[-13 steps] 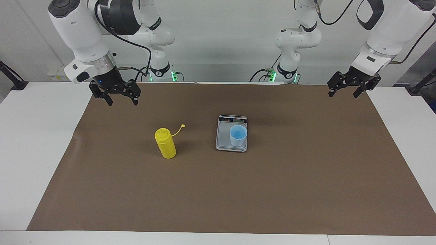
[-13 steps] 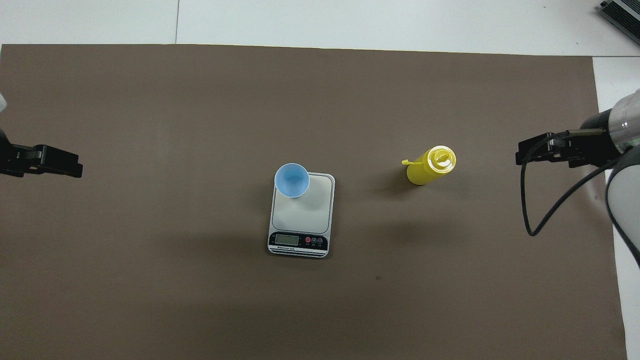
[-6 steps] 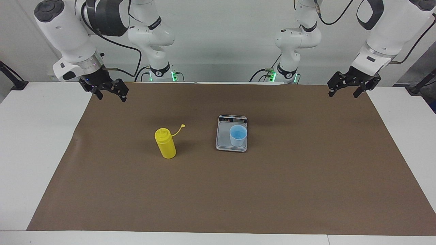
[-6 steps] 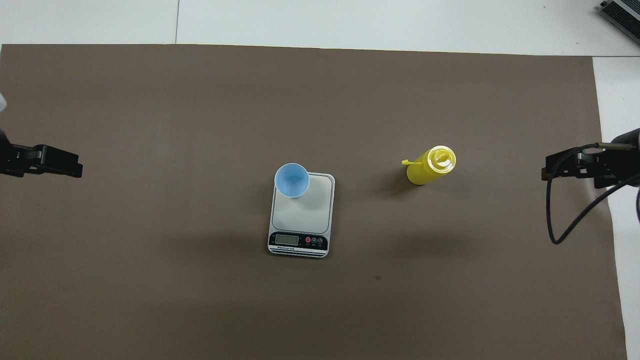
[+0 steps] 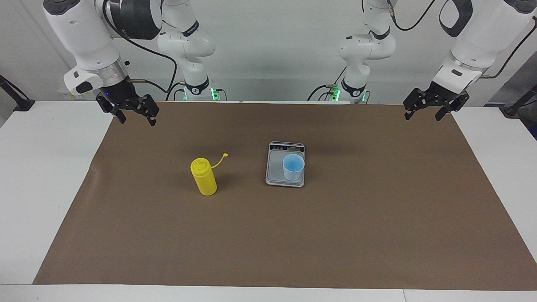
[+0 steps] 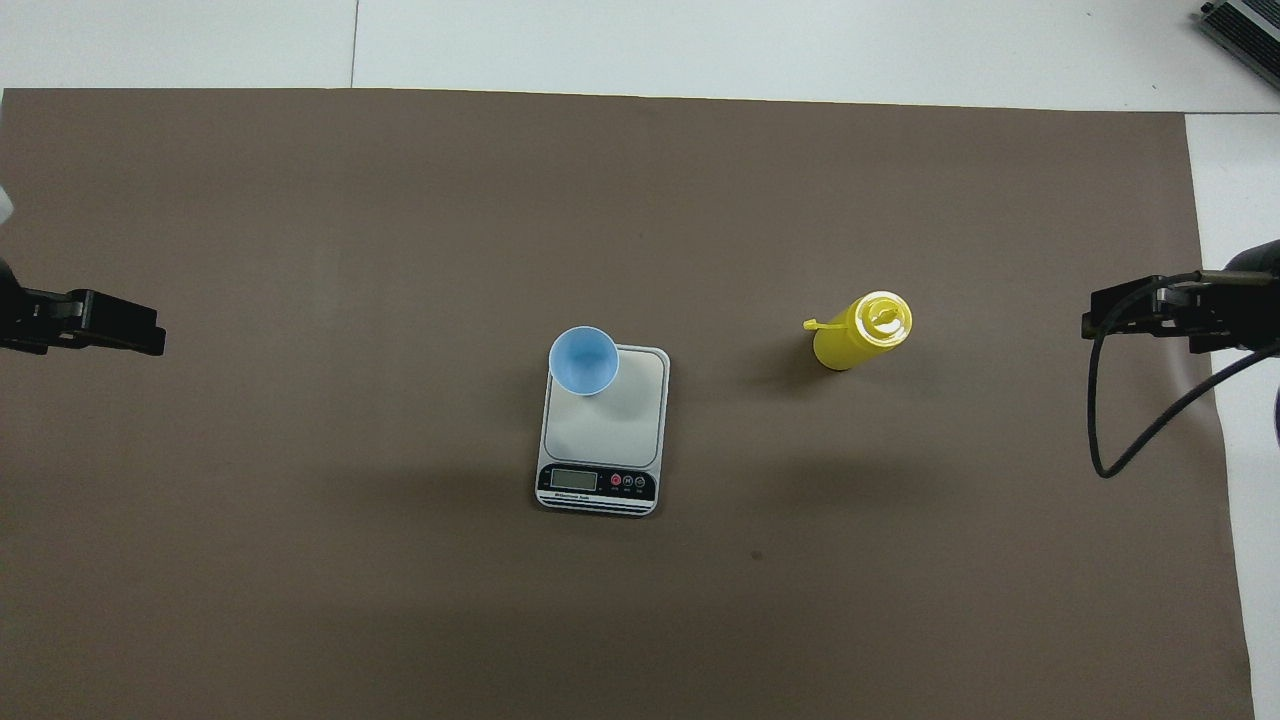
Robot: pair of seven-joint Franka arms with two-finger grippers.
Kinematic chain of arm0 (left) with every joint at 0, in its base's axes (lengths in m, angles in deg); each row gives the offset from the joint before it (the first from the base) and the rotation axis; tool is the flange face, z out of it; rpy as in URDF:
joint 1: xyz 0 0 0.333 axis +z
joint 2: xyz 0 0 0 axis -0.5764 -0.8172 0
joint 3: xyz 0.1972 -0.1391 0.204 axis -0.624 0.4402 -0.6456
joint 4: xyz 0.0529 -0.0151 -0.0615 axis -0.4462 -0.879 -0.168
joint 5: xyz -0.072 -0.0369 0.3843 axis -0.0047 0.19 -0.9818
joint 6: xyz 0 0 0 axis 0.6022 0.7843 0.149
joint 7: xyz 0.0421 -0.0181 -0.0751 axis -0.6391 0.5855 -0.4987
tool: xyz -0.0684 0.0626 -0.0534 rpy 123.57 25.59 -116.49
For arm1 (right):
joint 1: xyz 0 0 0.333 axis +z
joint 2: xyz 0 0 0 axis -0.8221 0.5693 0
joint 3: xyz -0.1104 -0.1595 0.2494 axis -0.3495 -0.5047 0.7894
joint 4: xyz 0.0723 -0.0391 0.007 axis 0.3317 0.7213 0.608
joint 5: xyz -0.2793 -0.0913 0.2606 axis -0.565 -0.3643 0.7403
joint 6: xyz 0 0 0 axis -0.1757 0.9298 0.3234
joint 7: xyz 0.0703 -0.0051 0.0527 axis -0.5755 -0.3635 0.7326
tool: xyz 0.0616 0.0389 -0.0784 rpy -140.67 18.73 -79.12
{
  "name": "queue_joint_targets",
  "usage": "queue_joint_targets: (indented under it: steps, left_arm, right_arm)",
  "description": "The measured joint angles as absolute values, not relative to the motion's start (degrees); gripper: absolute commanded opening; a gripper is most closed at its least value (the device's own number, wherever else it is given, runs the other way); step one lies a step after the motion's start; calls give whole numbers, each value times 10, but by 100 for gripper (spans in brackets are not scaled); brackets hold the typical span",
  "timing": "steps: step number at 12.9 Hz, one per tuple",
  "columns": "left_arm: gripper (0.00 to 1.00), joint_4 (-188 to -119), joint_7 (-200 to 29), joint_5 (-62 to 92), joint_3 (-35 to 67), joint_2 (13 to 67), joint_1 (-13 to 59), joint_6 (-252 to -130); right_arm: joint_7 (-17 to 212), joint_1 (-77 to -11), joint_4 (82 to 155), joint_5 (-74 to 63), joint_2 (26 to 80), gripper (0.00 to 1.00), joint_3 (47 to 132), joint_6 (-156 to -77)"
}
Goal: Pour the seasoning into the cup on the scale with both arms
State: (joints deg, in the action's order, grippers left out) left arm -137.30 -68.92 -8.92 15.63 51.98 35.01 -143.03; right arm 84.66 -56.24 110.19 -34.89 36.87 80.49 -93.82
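The yellow seasoning bottle [image 5: 204, 178] [image 6: 860, 335] stands upright on the brown mat, its small cap [image 5: 225, 155] hanging off on a thin tether. The light-blue cup [image 5: 293, 167] [image 6: 584, 362] sits on the silver scale [image 5: 275, 167] [image 6: 610, 430], at the corner farthest from the robots toward the left arm's end. My right gripper [image 5: 137, 120] [image 6: 1095, 322] hangs open above the mat's edge at the right arm's end, well apart from the bottle. My left gripper [image 5: 423, 117] [image 6: 150, 335] waits open and empty over the mat's other end.
A brown mat [image 5: 293, 235] covers most of the white table [image 5: 37, 167]. A black cable [image 6: 1130, 440] loops down from the right arm. A grey device [image 6: 1245, 25] lies at the table's corner farthest from the robots, at the right arm's end.
The right gripper has drawn back from the bottle toward the right arm's end of the mat. The left arm, bottle, cup and scale have not moved.
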Motion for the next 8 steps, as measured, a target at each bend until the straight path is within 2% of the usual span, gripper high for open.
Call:
queue_joint_targets:
  steps: [8]
  left_arm:
    - [100,-1373,-689,-89,156,520,350,-1430]
  right_arm:
    - [847,-562,1104,-349,370,100,806,-918]
